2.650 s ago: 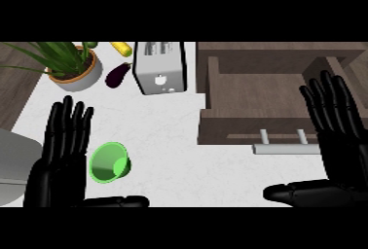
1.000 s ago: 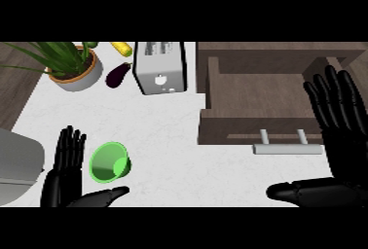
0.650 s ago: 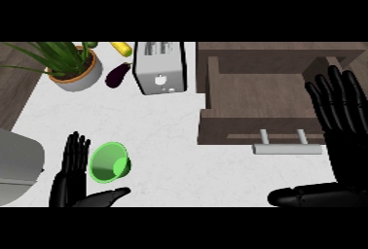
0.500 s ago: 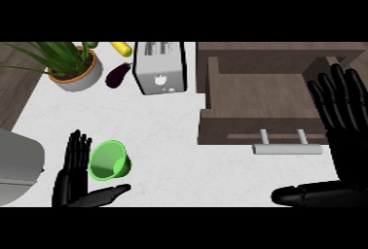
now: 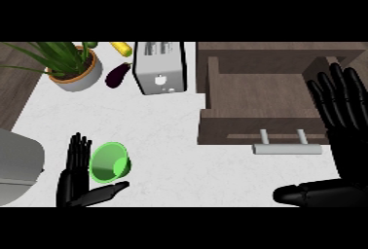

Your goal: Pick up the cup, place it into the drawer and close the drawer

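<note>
The left hand (image 5: 81, 180) has dropped low and slid in beside the green cup (image 5: 110, 162), fingers straight along its left side, thumb under it, not yet closed: a grasp looks imminent. The cup stands upright on the white counter (image 5: 179, 126), well apart from the open drawer (image 5: 266, 97). The right hand (image 5: 343, 126) rests open at the right edge.

The green cup (image 5: 110, 162) stands upright on the white desk (image 5: 187, 160), the left hand (image 5: 78, 182) just beside it — fingers straight, thumb reaching under the cup. The right hand (image 5: 338, 121) rests flat at the right edge, beside the open drawer (image 5: 259, 104) and its handle (image 5: 286, 148) — toaster (image 5: 158, 73), eggplant (image 5: 119, 75) and potted plant (image 5: 72, 65) stand behind
</note>
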Tool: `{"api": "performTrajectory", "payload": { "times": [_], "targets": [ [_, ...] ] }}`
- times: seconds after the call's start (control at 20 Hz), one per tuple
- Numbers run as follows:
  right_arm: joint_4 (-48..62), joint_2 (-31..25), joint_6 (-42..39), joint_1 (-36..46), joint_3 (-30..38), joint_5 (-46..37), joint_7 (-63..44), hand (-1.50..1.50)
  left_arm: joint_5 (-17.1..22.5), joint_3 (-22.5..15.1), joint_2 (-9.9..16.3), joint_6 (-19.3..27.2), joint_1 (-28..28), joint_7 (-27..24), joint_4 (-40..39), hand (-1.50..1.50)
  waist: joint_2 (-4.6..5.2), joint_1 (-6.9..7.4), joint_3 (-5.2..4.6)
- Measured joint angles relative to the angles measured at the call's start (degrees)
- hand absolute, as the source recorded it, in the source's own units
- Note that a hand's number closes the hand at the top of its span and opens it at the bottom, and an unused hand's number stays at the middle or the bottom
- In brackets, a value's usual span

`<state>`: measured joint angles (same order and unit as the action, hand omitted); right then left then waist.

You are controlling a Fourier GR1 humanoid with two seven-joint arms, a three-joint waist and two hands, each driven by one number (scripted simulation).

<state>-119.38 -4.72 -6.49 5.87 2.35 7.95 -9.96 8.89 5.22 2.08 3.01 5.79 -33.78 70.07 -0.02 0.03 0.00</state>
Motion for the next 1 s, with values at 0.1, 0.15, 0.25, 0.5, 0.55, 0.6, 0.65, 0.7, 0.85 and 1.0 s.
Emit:
{"api": "performTrajectory", "payload": {
  "times": [0.1,0.15,0.25,0.5,0.55,0.6,0.65,0.7,0.85,1.0],
  "targets": [
    [0.46,-0.59,-1.16,-0.68,1.15,1.22,0.89,-1.50,0.06,0.82,0.24,-0.83,-0.53,-2.65,-3.65,-1.50,0.01,-0.03,0.00],
    [0.60,-0.53,-1.14,-0.63,1.21,1.27,0.90,-1.50,-0.12,0.88,0.01,-0.82,-0.59,-3.77,-4.96,-1.50,0.01,-0.04,0.00],
    [-0.08,-0.21,-0.37,-0.12,0.60,0.66,-0.18,-1.50,-0.21,1.21,-0.14,-0.49,-2.44,-4.33,-7.55,-1.50,0.02,-0.05,-0.01],
    [-0.86,1.01,0.48,-0.67,-1.52,-1.40,0.02,-1.50,0.55,3.16,2.20,-3.15,-5.38,-6.91,-13.62,-1.50,0.02,-0.06,-0.01],
    [-2.14,1.03,0.38,-1.67,-1.57,-1.07,-0.53,-1.50,0.60,3.00,2.23,-3.44,-4.87,-6.82,-13.25,-1.50,0.01,-0.06,-0.01],
    [-1.13,1.27,0.64,-1.08,-1.66,-1.44,-0.13,-1.50,0.67,3.26,2.12,-3.87,-5.69,-8.10,-15.24,-1.50,0.00,-0.07,-0.01],
    [-2.05,1.46,0.82,-1.39,-2.13,-1.55,-0.74,-1.50,0.85,3.50,2.41,-4.21,-6.32,-8.29,-15.85,-1.50,0.02,-0.08,-0.01],
    [-1.24,1.50,1.05,-0.48,-2.03,-1.63,-0.80,-1.50,0.77,3.22,1.96,-4.37,-6.32,-9.01,-16.21,-1.50,0.01,-0.05,-0.01],
    [-1.93,0.69,0.56,0.22,-0.65,0.02,-1.94,-1.50,0.67,2.85,1.41,-4.84,-6.51,-10.67,-17.29,-1.50,0.01,-0.05,-0.01],
    [-0.78,0.20,-0.73,-0.44,0.24,0.85,-0.36,-1.50,1.29,2.83,0.66,-5.04,-8.10,-13.05,-20.94,-1.50,0.03,-0.09,-0.01]
  ]
}}
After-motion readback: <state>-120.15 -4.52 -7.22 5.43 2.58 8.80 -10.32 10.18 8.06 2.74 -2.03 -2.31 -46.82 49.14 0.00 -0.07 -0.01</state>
